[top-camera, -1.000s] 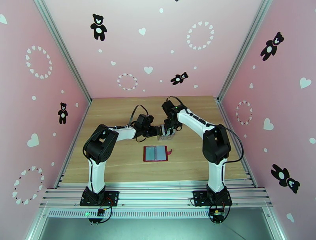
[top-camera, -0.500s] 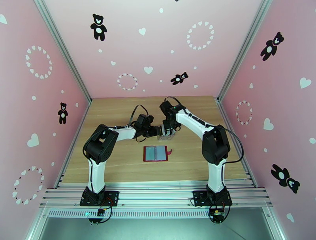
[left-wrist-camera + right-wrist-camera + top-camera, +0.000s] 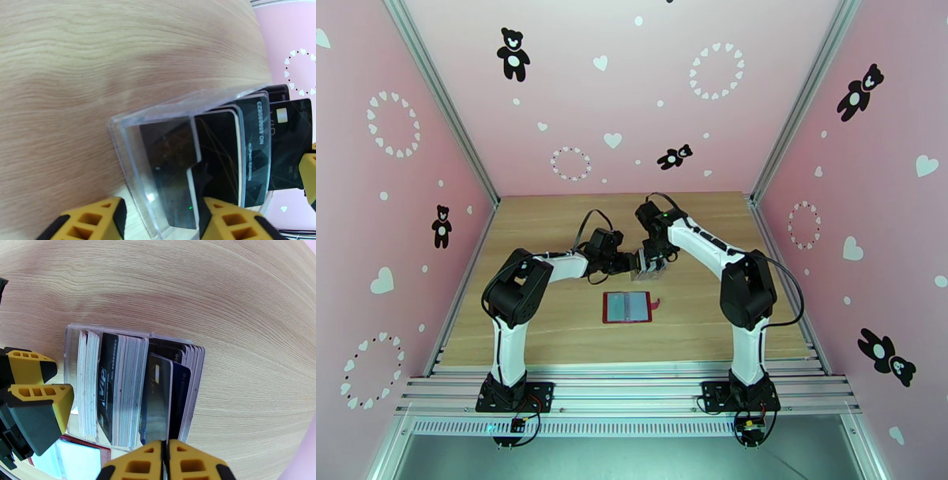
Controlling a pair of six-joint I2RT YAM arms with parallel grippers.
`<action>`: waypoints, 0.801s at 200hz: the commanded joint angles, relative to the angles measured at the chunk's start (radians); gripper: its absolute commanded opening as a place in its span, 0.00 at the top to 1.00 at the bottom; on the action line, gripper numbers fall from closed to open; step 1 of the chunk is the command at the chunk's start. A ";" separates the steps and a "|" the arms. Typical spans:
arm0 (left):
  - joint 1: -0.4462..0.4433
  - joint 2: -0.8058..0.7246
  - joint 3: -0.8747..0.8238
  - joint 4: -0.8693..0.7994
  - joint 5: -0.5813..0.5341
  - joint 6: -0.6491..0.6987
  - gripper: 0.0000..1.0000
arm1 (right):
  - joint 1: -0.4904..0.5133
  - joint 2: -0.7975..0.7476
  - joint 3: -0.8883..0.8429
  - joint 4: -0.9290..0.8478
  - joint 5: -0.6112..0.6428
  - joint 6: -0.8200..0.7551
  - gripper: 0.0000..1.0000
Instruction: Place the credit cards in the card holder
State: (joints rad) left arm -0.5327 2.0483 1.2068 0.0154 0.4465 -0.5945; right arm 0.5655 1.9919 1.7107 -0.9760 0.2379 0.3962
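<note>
wooden table [image 3: 553, 331], pink heart-and-bear walls [image 3: 632, 95], card holder [image 3: 628, 307] apparently lying open

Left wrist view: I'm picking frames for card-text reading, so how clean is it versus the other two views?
Left wrist: the near edge of the clear rack is blurred, and reflections veil the cards. Right wrist: card print is sharp, but the table grain bows from lens distortion. Top external: even light, rack tiny.

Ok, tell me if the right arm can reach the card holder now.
Probably yes: the card holder lies open on the table, nothing over it, close by the right gripper, which pinches a card.
</note>
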 commanded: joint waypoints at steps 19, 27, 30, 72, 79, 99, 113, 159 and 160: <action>-0.001 0.030 0.004 -0.059 -0.009 0.023 0.46 | -0.001 -0.030 0.026 -0.055 0.032 0.002 0.93; 0.000 0.030 0.004 -0.060 -0.008 0.023 0.46 | 0.000 -0.031 0.025 -0.052 0.020 0.004 0.94; 0.000 0.030 0.004 -0.059 -0.009 0.023 0.46 | 0.000 -0.034 0.025 -0.052 0.015 0.005 0.94; 0.000 0.029 0.004 -0.064 -0.011 0.026 0.46 | 0.005 -0.040 0.005 -0.026 -0.061 0.032 0.96; 0.000 0.029 0.002 -0.064 -0.012 0.025 0.46 | 0.008 -0.038 -0.002 -0.019 -0.073 0.037 0.98; 0.000 0.029 0.003 -0.065 -0.011 0.025 0.46 | 0.021 -0.038 -0.011 -0.008 -0.098 0.046 0.99; 0.000 0.029 0.004 -0.065 -0.012 0.025 0.46 | 0.030 -0.033 -0.012 -0.004 -0.110 0.050 0.99; 0.000 0.024 0.004 -0.070 -0.015 0.030 0.46 | 0.043 -0.022 -0.012 -0.025 -0.140 0.041 1.00; 0.000 0.024 0.004 -0.070 -0.014 0.030 0.46 | 0.043 -0.023 -0.012 -0.026 -0.139 0.041 1.00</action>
State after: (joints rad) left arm -0.5327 2.0483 1.2068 0.0124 0.4465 -0.5941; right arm 0.5934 1.9884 1.7096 -0.9558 0.1432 0.4377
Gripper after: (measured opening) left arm 0.540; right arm 0.048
